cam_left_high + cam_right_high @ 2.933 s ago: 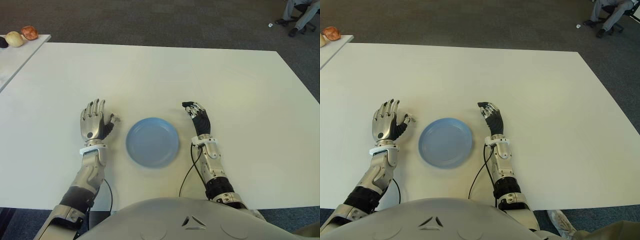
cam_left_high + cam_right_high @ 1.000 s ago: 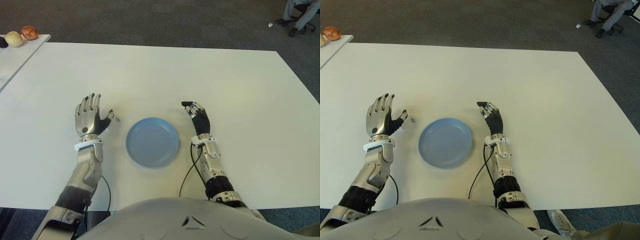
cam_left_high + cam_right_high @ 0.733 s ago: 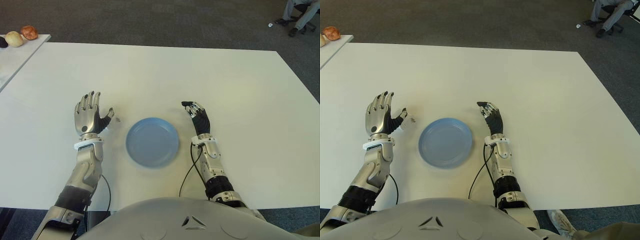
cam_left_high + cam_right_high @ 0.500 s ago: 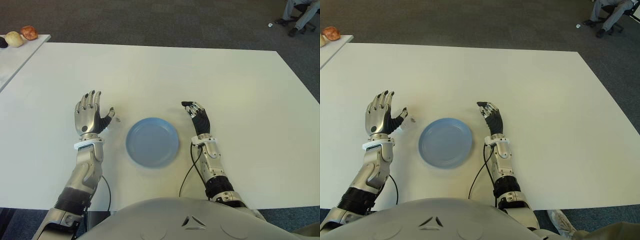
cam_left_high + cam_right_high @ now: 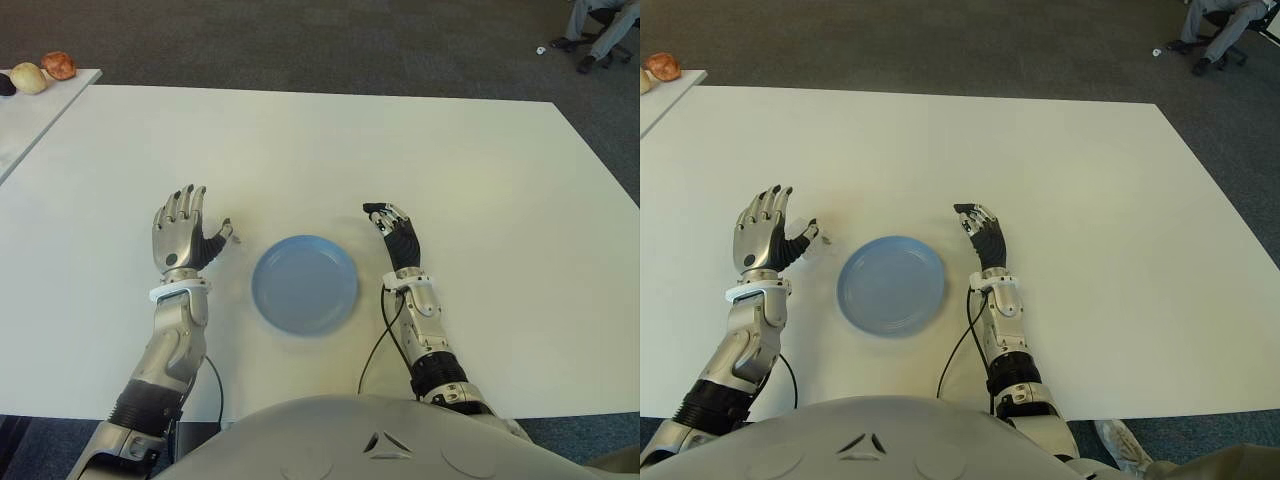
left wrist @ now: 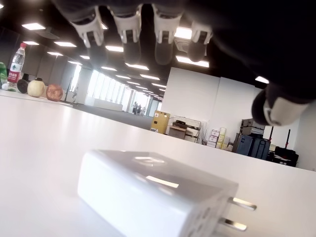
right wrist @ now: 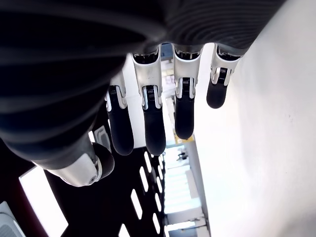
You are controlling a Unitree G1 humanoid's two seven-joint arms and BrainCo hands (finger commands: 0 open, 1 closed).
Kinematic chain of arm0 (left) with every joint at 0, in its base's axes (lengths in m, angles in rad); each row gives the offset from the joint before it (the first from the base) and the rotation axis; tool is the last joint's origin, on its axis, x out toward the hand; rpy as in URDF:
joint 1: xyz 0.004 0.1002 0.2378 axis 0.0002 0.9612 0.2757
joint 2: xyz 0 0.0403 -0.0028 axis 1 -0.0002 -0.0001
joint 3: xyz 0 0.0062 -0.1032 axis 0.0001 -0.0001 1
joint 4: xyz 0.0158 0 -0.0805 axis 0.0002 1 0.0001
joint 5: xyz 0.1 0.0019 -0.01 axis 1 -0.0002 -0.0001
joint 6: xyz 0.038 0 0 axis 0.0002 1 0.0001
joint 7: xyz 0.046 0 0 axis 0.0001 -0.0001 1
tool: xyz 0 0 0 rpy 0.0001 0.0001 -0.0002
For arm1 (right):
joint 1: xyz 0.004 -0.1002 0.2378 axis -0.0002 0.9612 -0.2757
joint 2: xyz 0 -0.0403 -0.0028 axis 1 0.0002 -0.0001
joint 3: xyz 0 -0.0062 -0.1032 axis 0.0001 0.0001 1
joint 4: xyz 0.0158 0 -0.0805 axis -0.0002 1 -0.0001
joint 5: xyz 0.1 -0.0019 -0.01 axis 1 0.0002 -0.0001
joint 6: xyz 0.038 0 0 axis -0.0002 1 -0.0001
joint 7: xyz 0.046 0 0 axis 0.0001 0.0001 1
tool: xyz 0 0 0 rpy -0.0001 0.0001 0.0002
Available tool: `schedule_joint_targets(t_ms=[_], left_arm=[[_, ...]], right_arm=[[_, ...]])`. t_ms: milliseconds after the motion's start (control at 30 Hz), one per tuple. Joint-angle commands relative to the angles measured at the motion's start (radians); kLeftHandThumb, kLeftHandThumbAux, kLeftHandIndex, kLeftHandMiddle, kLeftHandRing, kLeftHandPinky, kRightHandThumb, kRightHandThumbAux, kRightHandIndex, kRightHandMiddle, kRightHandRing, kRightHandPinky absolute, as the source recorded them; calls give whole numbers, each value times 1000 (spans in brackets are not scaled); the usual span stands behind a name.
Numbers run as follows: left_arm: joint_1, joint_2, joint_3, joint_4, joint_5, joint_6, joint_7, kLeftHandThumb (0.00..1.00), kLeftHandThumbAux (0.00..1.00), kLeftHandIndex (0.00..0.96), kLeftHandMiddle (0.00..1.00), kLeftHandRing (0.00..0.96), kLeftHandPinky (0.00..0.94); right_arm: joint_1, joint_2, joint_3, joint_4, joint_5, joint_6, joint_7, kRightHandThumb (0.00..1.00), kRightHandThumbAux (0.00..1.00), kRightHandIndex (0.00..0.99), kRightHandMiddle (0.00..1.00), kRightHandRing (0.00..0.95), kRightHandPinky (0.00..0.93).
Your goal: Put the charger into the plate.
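Left hand (image 5: 180, 232) hovers spread wide, fingers (image 6: 127, 25) extended, holding nothing. Charger (image 6: 157, 191) lies on the counter (image 5: 330, 150) right under its palm, prongs sticking out sideways toward the thumb side; in the eye views only a small white bit of it shows just beside the thumb. Plate (image 5: 304, 284) is bare, on the thumb side of the left hand, near but apart from it. Right hand (image 5: 396, 233) shows just on the far side of the plate from the left hand, fingers loosely extended, nothing in it, idle.

Step, as I judge it: pre-grasp, nothing picked yet.

Risks:
- Charger is small, smooth and blocky, lying flat; fingers closing from above may just push it along the counter or squirt it out sideways.
- Thumb sits on the prong side, so it may land on the prongs rather than the body, giving a weak, twisting hold.
- A shaky grip could drop it short of the plate during the carry.
- A low carry could clip the plate rim and shove the plate.
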Motion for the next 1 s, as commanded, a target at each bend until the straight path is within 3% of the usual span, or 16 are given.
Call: schedule_joint_targets(t_ms=[33, 1000], left_arm=[[21, -2, -15, -8, 12, 1, -34, 112, 369, 0, 0, 0, 0], [75, -23, -36, -1, 13, -24, -7, 120, 372, 0, 0, 0, 0]], right_arm=[[69, 65, -8, 73, 5, 57, -15, 0, 648, 367, 352, 249, 137], [64, 64, -6, 73, 2, 56, -23, 0, 651, 363, 362, 266, 142]])
